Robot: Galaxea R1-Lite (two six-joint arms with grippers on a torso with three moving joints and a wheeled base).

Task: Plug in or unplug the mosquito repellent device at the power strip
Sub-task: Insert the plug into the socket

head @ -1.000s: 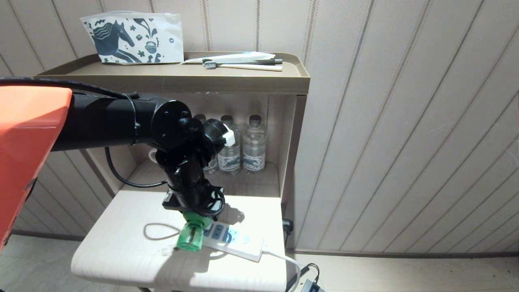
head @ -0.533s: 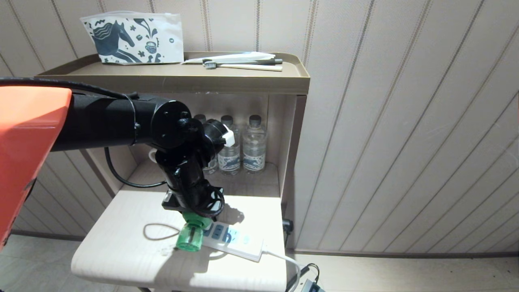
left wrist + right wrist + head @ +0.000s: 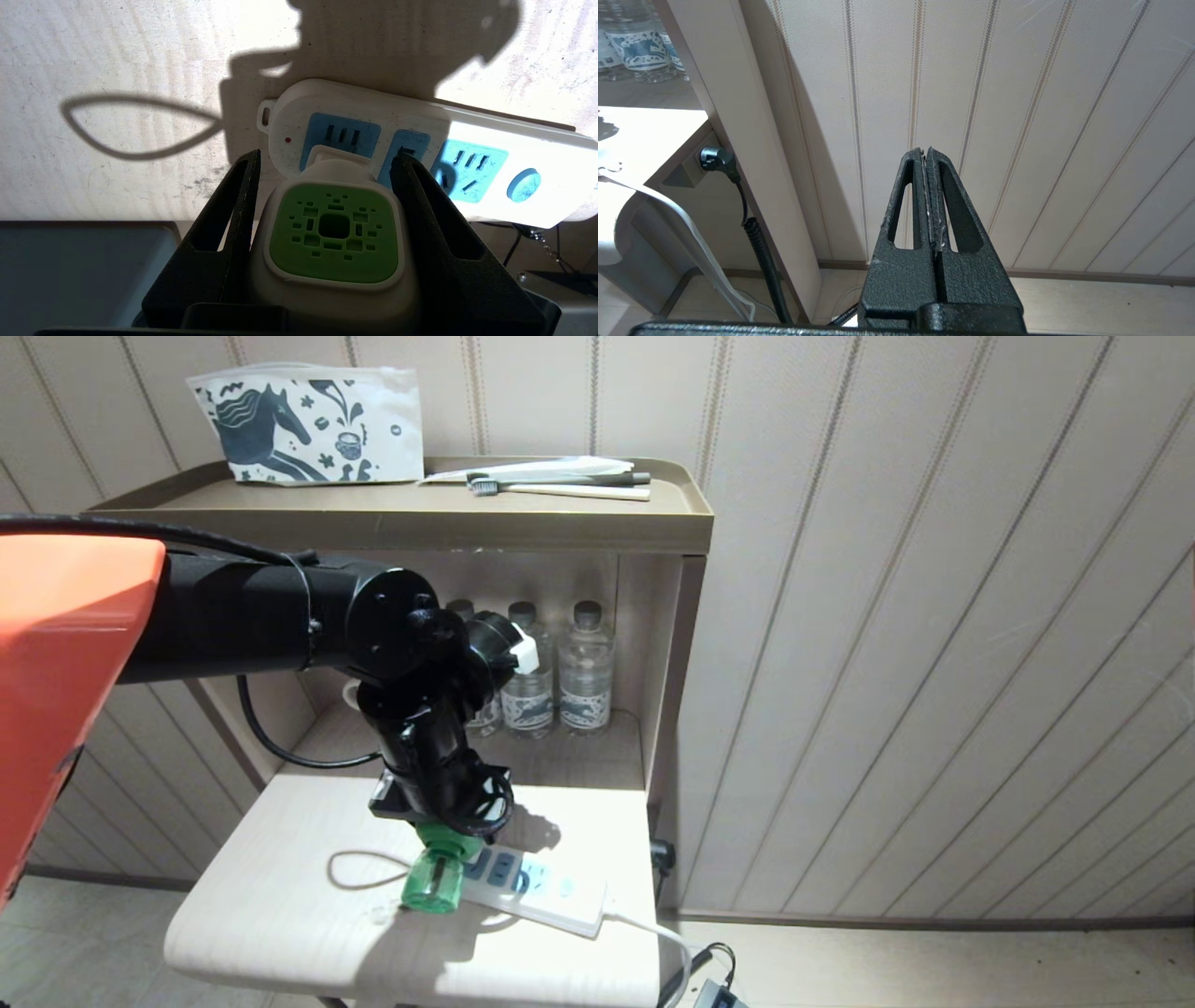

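The mosquito repellent device (image 3: pixel 434 882) lies tipped on its side, its green bottle pointing toward the table's front. My left gripper (image 3: pixel 446 835) reaches down from above and is shut on its white head. In the left wrist view the two black fingers (image 3: pixel 233 210) flank the head with the green top face (image 3: pixel 334 231). Its plug side rests against the end socket panel of the power strip (image 3: pixel 472 140). Whether the pins are seated is hidden. The power strip (image 3: pixel 551 891) lies slantwise on the pale table. My right gripper (image 3: pixel 927 151) is shut on nothing, off to the side, facing the panelled wall.
Clear water bottles (image 3: pixel 583 667) stand at the back of the shelf recess behind the arm. A horse-print pouch (image 3: pixel 308 425) and toothbrushes (image 3: pixel 560 483) lie on the brown top tray (image 3: pixel 560 527). The strip's white cord (image 3: pixel 653 929) drops off the table's right edge.
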